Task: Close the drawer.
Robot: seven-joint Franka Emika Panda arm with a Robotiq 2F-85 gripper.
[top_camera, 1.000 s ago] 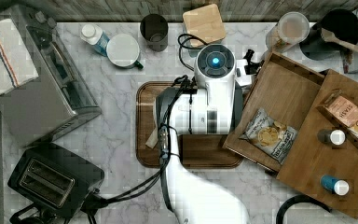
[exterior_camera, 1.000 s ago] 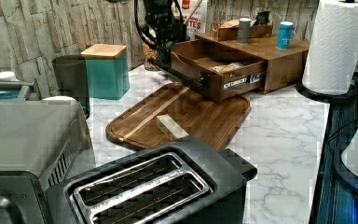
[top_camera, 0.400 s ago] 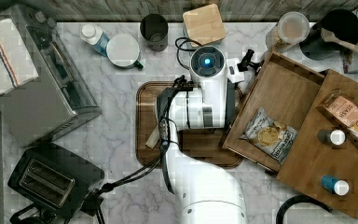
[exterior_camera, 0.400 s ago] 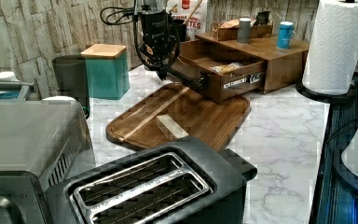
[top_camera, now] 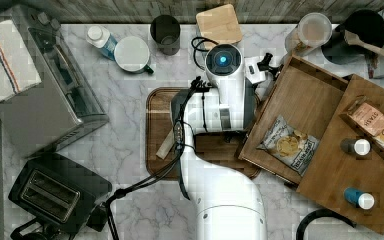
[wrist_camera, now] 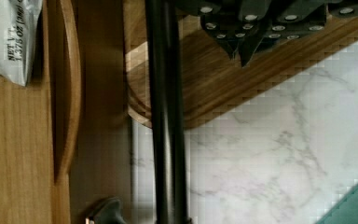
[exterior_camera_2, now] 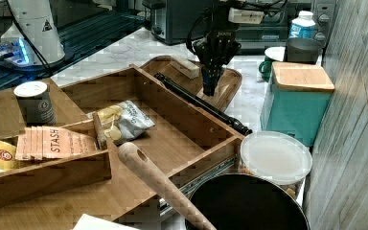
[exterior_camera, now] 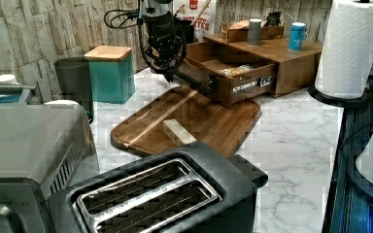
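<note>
White marble counter (top_camera: 130, 130) carries everything. On it, toward the top view's right, a medium-brown wooden cabinet (exterior_camera: 291, 63) with its shallow, thin-walled drawer (top_camera: 305, 102) pulled fully out — the front overhangs the dark rounded-corner wooden cutting board (exterior_camera: 199, 121), a crinkled silver-and-yellow snack bag (top_camera: 288, 145) lying on its floor. The long black bar handle (exterior_camera_2: 201, 103) runs along the drawer's outer face. The white Panda arm (top_camera: 222, 145) reaches across the board, likely so a push can go straight into the front. Its black gripper (exterior_camera_2: 210, 88) hangs pointing down just outside the handle, near the end toward the teal canister (exterior_camera_2: 294, 98), apart from the wood as far as I can tell — fingers pressed together, holding nothing, which suits a blunt push rather than a grasp. Small pale block (exterior_camera: 178, 132) sits on the board, clear of the drawer's path.
</note>
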